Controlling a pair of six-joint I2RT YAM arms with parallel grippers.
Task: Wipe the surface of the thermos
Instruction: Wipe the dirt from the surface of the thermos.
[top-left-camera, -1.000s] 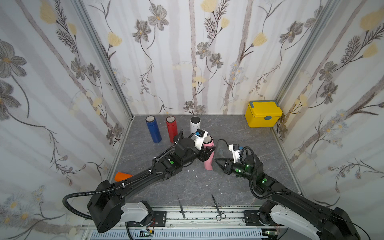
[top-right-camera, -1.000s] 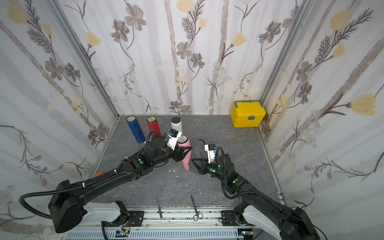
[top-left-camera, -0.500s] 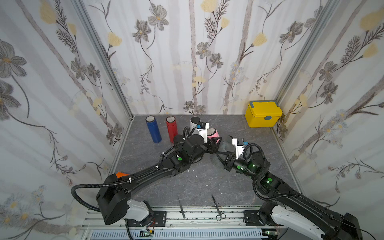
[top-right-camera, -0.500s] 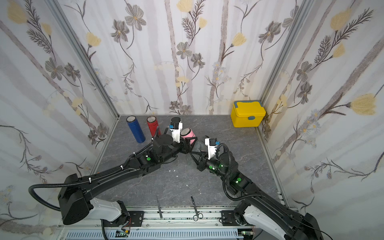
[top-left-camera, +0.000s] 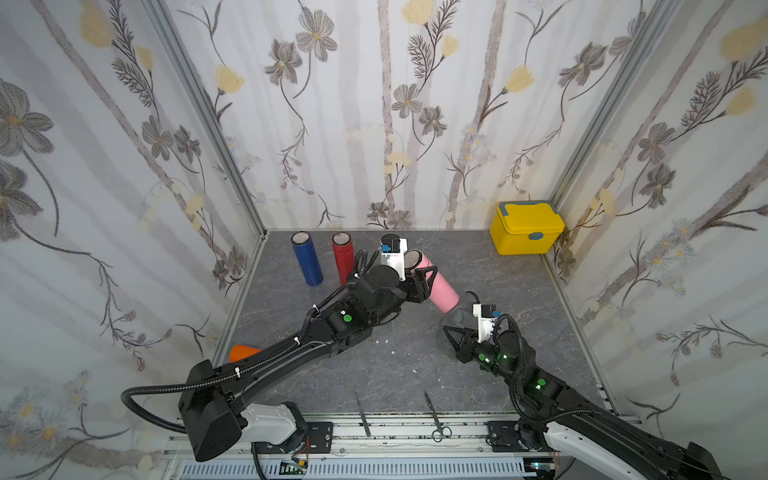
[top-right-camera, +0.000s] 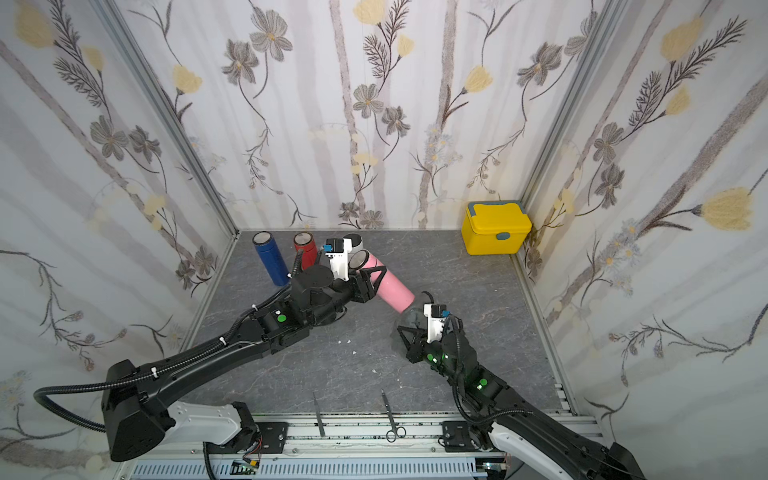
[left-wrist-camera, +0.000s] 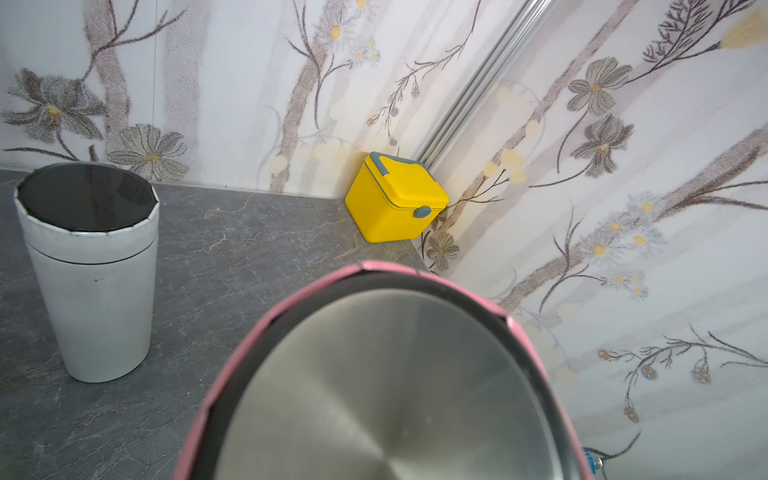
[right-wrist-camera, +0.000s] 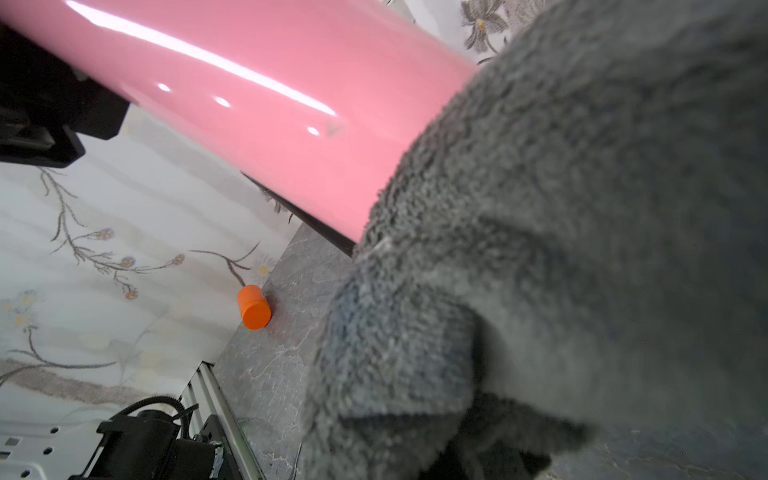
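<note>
Near edge first: steel scissors and a thin metal tool lie flat at the front of the grey stone-pattern tabletop, well nearer than the glossy pink cylindrical thermos and apart from each other.

Right gripper sits just nearer than the pink thermos' lower end. Its jaws are closed on a fluffy grey cloth. In the right wrist view the cloth laps over that lower end and touches the pink wall.

An orange cylindrical cap lies on its side well to the left of the thermos, nearer than it, against the side wall.

Left gripper is clamped across the thermos body near its upper end. The thermos is off the table and tilted, steel-lidded top up and away, base pointing down toward the cloth.

Behind and left of the thermos: a red cylindrical thermos, then a blue one further left, both upright. A white thermos with a dark lid stands just behind it, mostly hidden by the left wrist in both top views.

Far right of the thermos, in the back corner: a yellow lidded plastic box.
</note>
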